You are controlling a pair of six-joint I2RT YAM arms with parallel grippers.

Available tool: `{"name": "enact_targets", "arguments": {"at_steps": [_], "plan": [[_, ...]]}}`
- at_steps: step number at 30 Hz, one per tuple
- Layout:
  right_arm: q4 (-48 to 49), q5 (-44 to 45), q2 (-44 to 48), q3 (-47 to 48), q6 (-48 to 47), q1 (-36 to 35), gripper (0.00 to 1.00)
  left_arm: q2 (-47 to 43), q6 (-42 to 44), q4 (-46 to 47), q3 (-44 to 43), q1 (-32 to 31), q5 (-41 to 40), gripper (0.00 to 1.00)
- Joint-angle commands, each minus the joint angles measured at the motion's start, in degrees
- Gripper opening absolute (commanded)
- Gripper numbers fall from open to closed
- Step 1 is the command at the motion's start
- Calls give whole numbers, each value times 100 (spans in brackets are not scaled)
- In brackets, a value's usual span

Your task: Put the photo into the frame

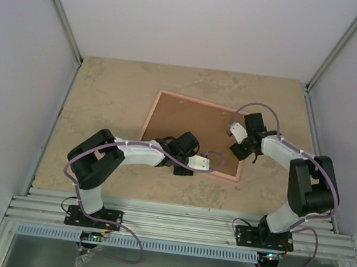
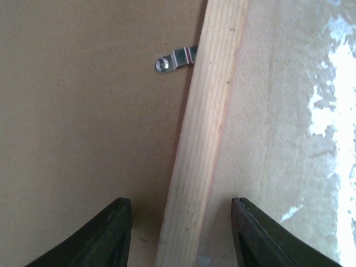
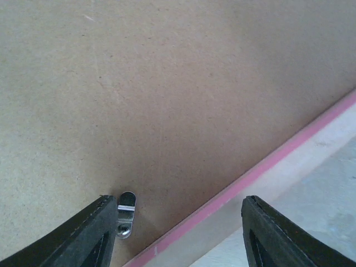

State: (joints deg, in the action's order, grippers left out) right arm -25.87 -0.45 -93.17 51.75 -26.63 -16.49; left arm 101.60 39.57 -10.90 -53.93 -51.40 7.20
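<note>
The pink frame (image 1: 189,98) lies back side up on the table, and a brown backing board (image 1: 180,117) fills it. The photo is out of view. My left gripper (image 1: 192,166) hovers open at the frame's near edge. In the left wrist view its fingers (image 2: 111,233) stand either side of the pale wooden rail (image 2: 206,139) without touching it. A metal turn clip (image 2: 175,58) lies on the board beyond. My right gripper (image 1: 237,144) is open over the frame's right side. Its wrist view shows the board (image 3: 167,83), the pink rail (image 3: 267,167) and a clip (image 3: 126,214) beside the left finger.
The beige table (image 1: 104,98) is walled by white panels on three sides. Aluminium rails (image 1: 180,222) run along the near edge, where both arm bases are bolted. Purple cables loop from each arm over the frame's near and right parts.
</note>
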Motion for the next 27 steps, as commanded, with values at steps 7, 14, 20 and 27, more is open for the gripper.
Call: {"name": "enact_targets", "arguments": {"at_steps": [7, 14, 20, 27], "plan": [[241, 854, 207, 203, 221, 582, 67, 74, -1123, -225, -343, 4, -137, 53], [-92, 61, 450, 225, 923, 1171, 85, -329, -2289, -319, -815, 1075, 23, 60], [-417, -1116, 212, 432, 1436, 1248, 87, -554, -2906, -264, -907, 2205, 181, 64], [-181, -1165, -467, 825, 1918, 1332, 82, -712, -3214, -281, -956, 2975, 287, 65]]}}
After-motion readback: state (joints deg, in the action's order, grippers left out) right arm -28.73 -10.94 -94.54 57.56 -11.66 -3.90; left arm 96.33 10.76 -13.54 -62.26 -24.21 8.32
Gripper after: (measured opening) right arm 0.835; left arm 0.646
